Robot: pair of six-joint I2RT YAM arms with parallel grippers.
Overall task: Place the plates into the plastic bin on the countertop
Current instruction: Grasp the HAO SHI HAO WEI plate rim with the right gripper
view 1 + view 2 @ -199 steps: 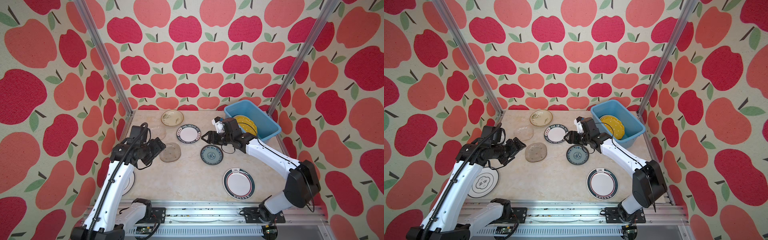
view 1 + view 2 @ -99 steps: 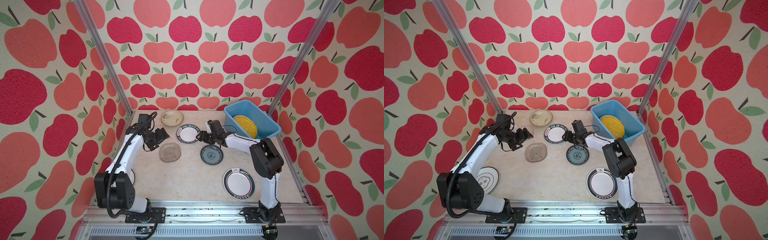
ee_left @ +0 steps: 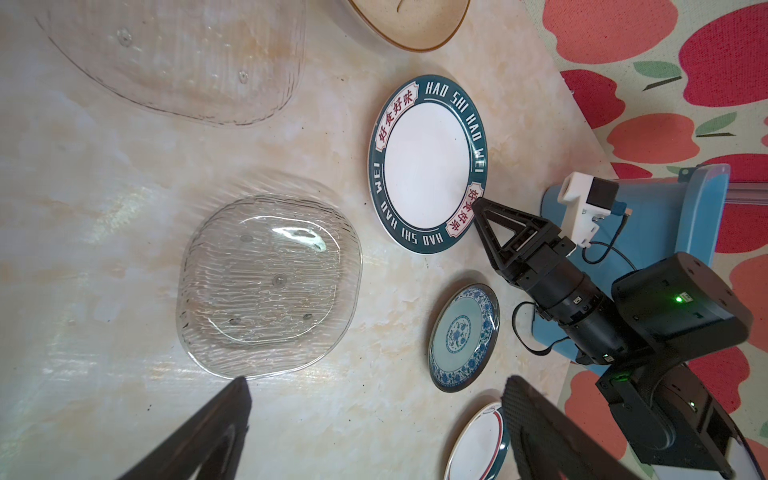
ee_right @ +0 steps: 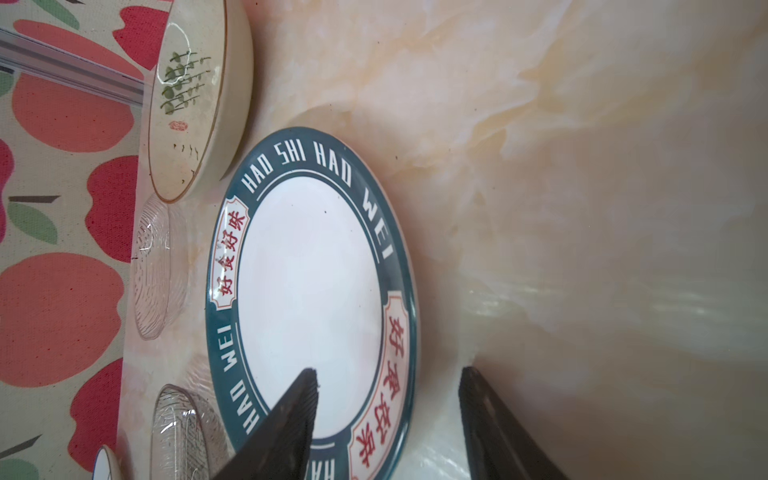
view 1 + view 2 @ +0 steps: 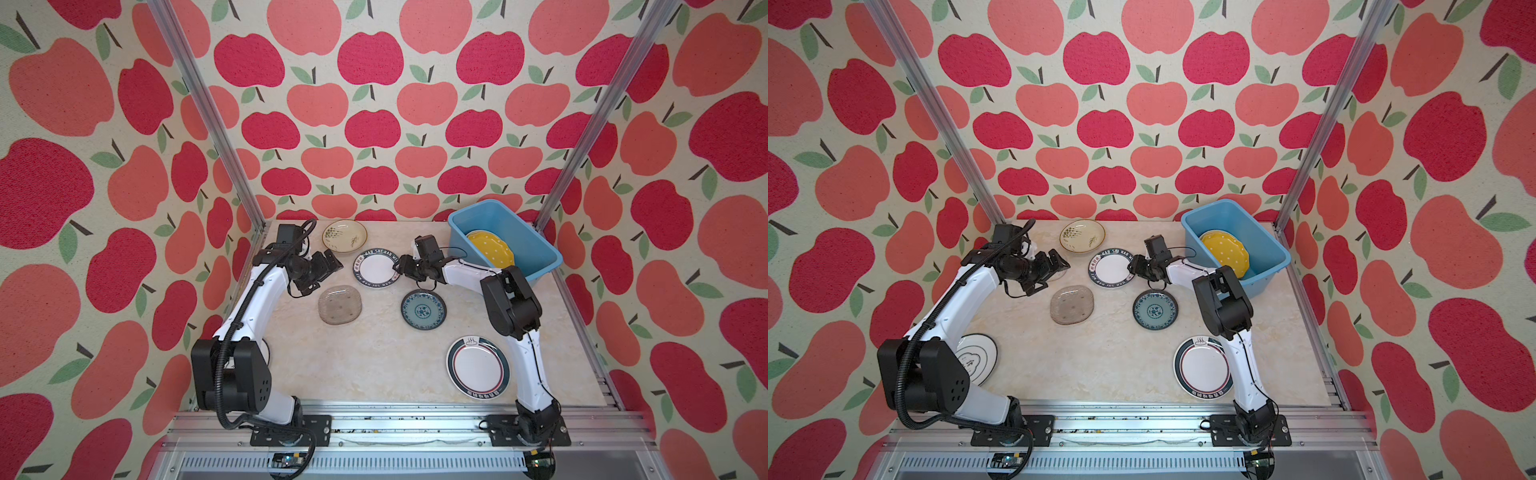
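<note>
The light blue plastic bin [image 5: 536, 249] stands at the back right of the countertop [image 5: 374, 365] with a yellow dotted plate [image 5: 490, 249] inside. My right gripper [image 5: 397, 266] [image 4: 388, 372] is open, and its jaws straddle the near rim of a white dark-rimmed plate [image 5: 376, 268] [image 4: 307, 291] without clamping it. My left gripper [image 5: 330, 264] [image 3: 378, 384] hangs wide open and empty at the back left, over a clear glass plate [image 3: 178, 62]. A second clear glass plate [image 5: 340, 304] [image 3: 266, 286] lies flat just in front of it.
Also on the counter are a cream plate with a plant drawing [image 5: 345, 235], a small blue-patterned plate [image 5: 423, 309], another white dark-rimmed plate [image 5: 478, 368] at the front right, and a white plate [image 5: 976, 359] partly under the left arm. Aluminium rails edge the counter.
The left arm has swung from the front left to the back left and its jaws have opened wider. The right gripper has moved left from beside the bin to the white plate's rim, jaws narrowing.
</note>
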